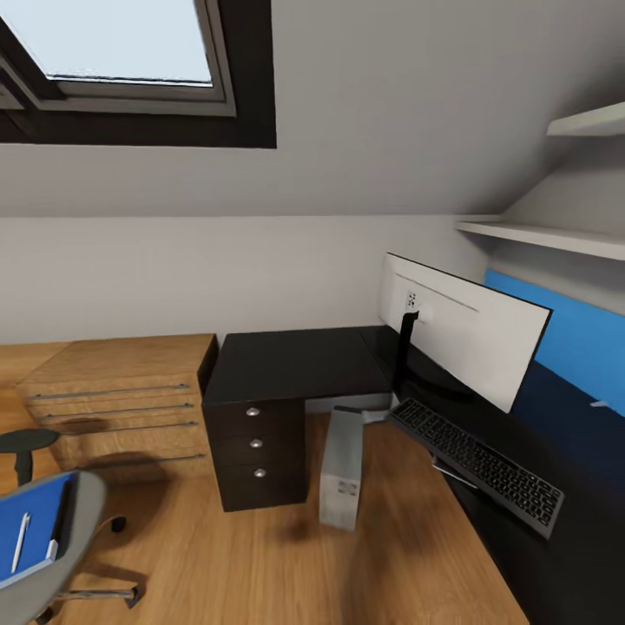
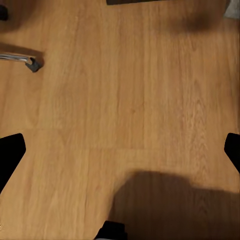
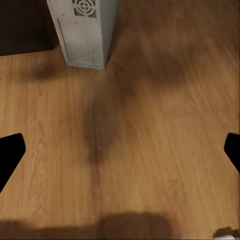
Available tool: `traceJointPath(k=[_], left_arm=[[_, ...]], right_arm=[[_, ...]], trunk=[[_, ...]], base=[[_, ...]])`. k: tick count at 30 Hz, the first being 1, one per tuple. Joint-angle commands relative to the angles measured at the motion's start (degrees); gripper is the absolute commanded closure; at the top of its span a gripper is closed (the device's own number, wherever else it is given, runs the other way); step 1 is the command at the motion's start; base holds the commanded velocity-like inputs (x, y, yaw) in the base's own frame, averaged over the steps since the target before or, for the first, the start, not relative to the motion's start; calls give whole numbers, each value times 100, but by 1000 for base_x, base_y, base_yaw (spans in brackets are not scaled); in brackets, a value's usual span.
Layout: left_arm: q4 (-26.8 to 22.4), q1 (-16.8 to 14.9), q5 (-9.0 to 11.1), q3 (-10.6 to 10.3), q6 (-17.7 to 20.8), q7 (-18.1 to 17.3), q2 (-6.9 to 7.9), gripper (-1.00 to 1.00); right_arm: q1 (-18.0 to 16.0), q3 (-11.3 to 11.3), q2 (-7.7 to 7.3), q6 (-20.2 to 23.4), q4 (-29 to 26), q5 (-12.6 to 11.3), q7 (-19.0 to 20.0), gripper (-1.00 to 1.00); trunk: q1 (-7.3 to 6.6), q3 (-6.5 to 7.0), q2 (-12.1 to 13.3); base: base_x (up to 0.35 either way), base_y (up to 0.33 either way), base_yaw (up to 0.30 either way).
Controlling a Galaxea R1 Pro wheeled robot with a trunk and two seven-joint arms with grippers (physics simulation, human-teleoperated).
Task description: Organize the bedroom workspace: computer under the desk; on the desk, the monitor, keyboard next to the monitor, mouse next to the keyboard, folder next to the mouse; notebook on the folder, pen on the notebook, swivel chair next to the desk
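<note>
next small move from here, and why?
Probably turn the base left toward the swivel chair. The blue folder lies on its seat with the pen on top, while the monitor and keyboard are already on the desk. Both wrist views show bare wood floor between wide-apart fingers, so nothing is within reach yet.

Sloped grey ceiling with a dark-framed skylight (image 1: 130, 61), pale wall (image 1: 174, 269) below it, light wood drawer cabinet (image 1: 121, 404) under the skylight, warm wood plank floor (image 1: 260, 564), white shelves (image 1: 555, 234) and blue panel (image 1: 573, 338) far right of the cabinet
</note>
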Motion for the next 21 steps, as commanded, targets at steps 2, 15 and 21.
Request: traceJointPath(k=[2, 15, 21], left_arm=[[3, -4, 27, -41, -15, 48, 6, -100], [2, -3, 27, -41, -15, 48, 6, -100], [0, -3, 27, -41, -15, 48, 6, -100]], right_arm=[[-5, 6, 7, 0, 13, 17, -23, -100], [-5, 34, -4, 29, 86, 30, -19, -100], [-5, 29, -7, 44, 93, 30, -19, -100]], trunk=[[-2, -7, -5], [-2, -15, -5], [-2, -16, -5]], base=[[-270, 138, -272], [-174, 71, -205], [-8, 2, -16]])
